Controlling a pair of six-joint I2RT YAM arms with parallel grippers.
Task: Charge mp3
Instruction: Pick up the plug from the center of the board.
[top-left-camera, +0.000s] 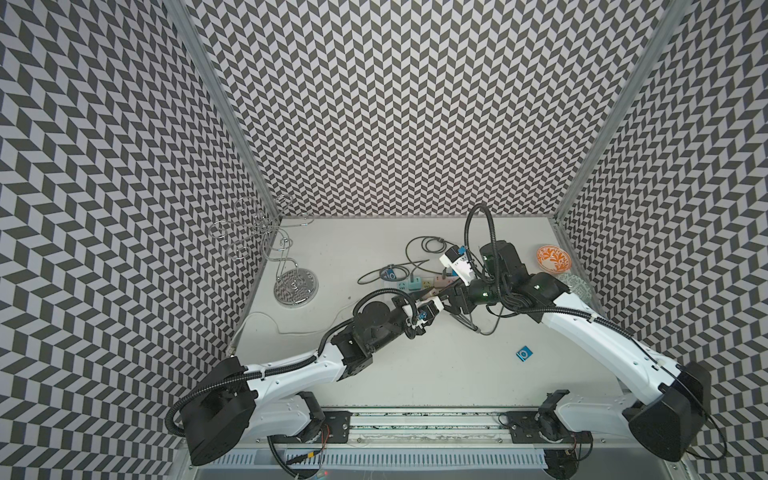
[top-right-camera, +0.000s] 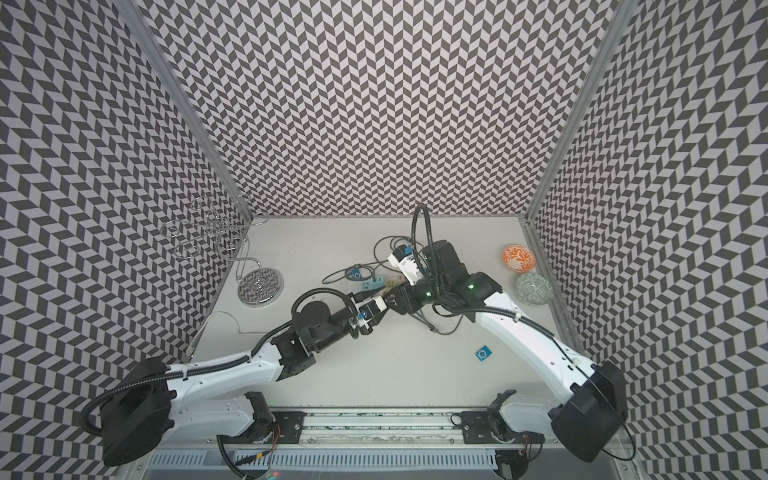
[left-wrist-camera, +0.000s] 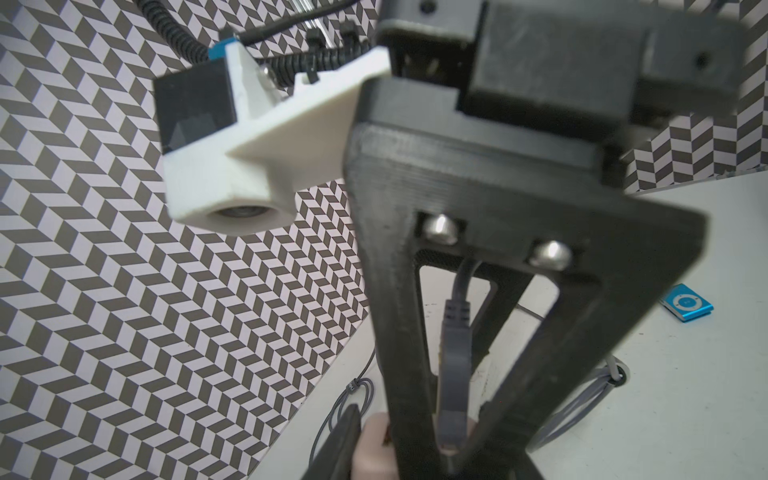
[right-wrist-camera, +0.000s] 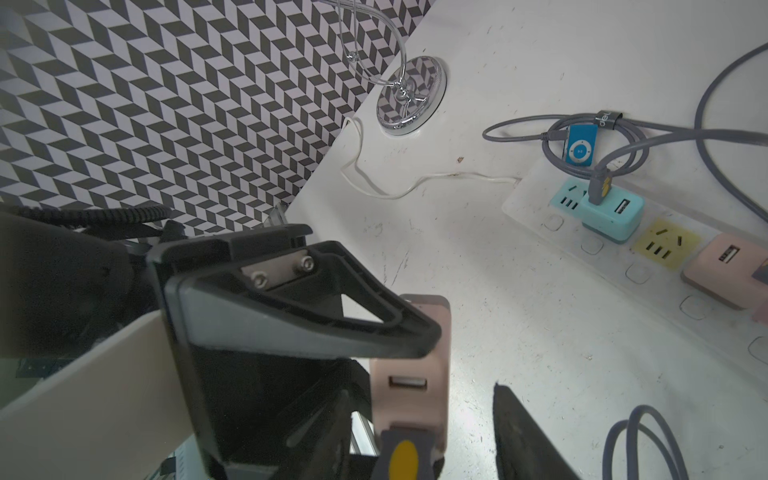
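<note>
A small blue square mp3 player (top-left-camera: 524, 354) lies on the white table (top-left-camera: 415, 374), well apart from the pastel-socketed power strip (top-left-camera: 424, 284).

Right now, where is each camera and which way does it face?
Top views: overhead above the bases, looking down on the table; left arm, right arm show.
Left wrist: faces the right end effector and loose mp3; left finger shows.
Right wrist: faces the left end effector and power strip; right finger shows.
Shared: pink adapter in both wrist views.

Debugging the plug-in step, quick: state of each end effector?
Left end effector: closed on the pink USB adapter.
Right end effector: open, straddling the gray USB plug, gap visible beside it.
</note>
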